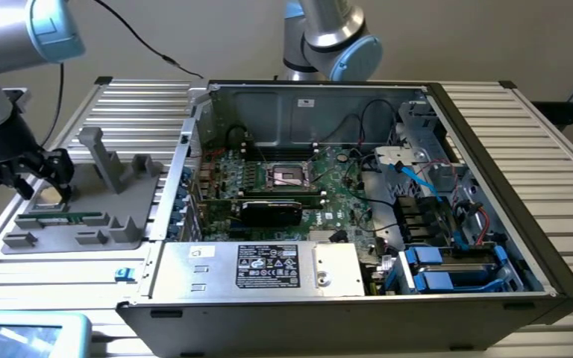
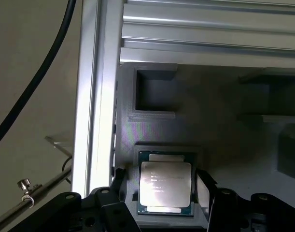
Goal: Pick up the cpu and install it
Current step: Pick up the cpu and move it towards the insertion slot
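The cpu [image 2: 165, 183], a flat silver square with a thin green rim, lies in a recess of the grey holder [image 2: 210, 111]. In the exterior view the cpu [image 1: 54, 195] sits at the holder's left end on the slatted table. My gripper [image 2: 161, 187] is open and hangs just over the chip, one finger [image 2: 119, 180] on each side, with a small gap between each finger and the chip's edges. In the exterior view the gripper [image 1: 30, 177] is low over that spot. The metal-framed socket [image 1: 289, 176] lies on the motherboard inside the open computer case.
A green memory stick [image 1: 63, 219] lies in the grey holder [image 1: 98, 224] near its front. Upright grey posts [image 1: 102, 156] rise from the holder beside my gripper. The open case [image 1: 366, 186] holds cables, a graphics card and blue drive bays. A second arm [image 1: 327, 37] stands behind the case.
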